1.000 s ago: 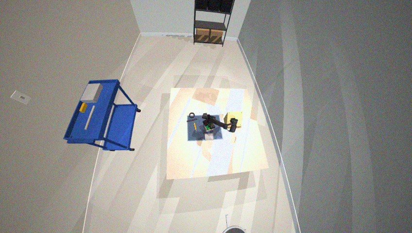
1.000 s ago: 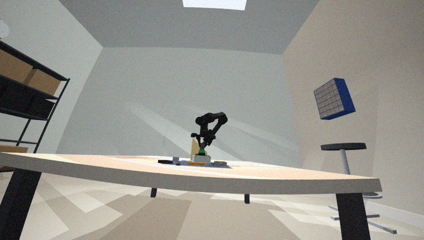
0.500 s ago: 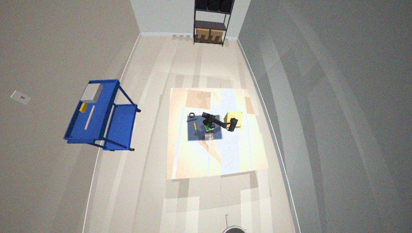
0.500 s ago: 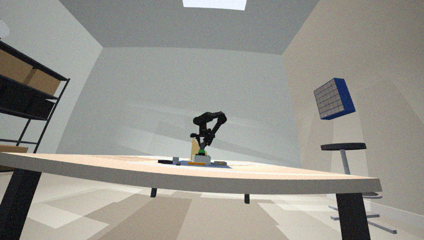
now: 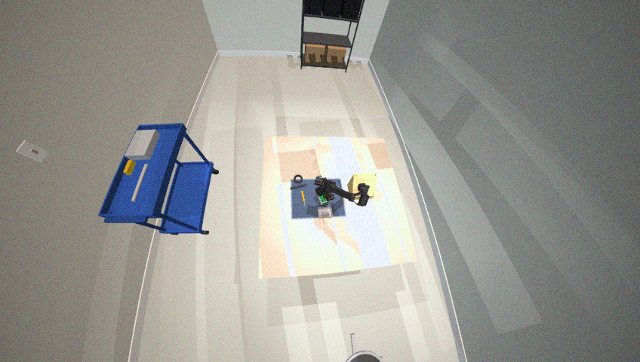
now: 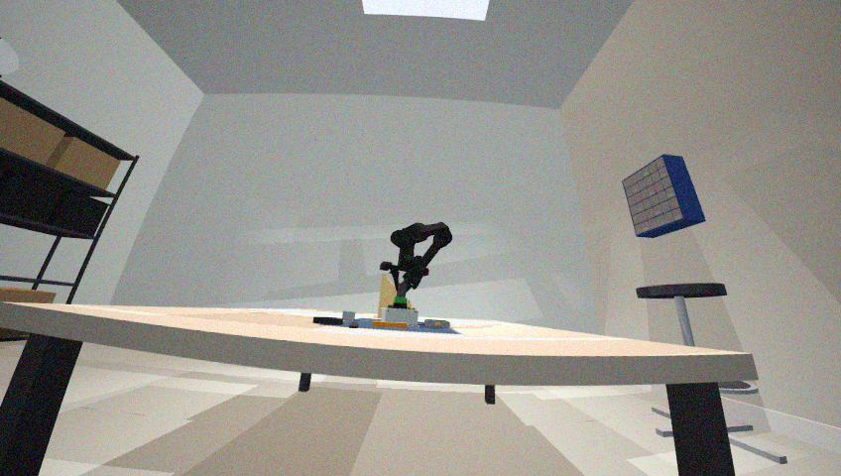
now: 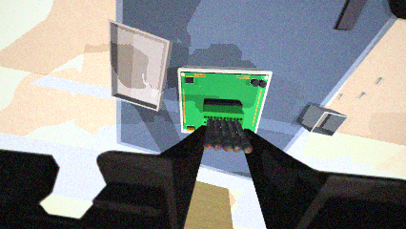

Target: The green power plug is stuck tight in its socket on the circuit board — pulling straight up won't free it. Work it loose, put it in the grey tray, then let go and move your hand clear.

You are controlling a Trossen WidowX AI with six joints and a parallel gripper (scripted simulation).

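The green power plug (image 7: 224,114) (image 6: 400,300) is at the black socket (image 7: 222,102) on the green circuit board (image 7: 192,101) (image 5: 322,199). Several dark wires come out of the plug toward the wrist camera. My gripper (image 7: 224,131) (image 6: 401,294) is shut on the plug, with one finger on each side of it. In the exterior view the plug shows as a green block low over the white board base (image 6: 399,317). How deep it sits in the socket cannot be told. The grey tray (image 7: 165,76) (image 5: 324,216) lies beside the board, with no plug in it.
A small grey open box (image 7: 311,118) (image 6: 348,315) stands on the other side of the board from the tray. A blue mat (image 7: 210,29) lies under the board. An orange tool (image 5: 303,197) (image 6: 389,324), a dark bar (image 5: 298,186) and a black ring (image 5: 297,175) are nearby. A yellow block (image 5: 364,180) stands by the arm's base.
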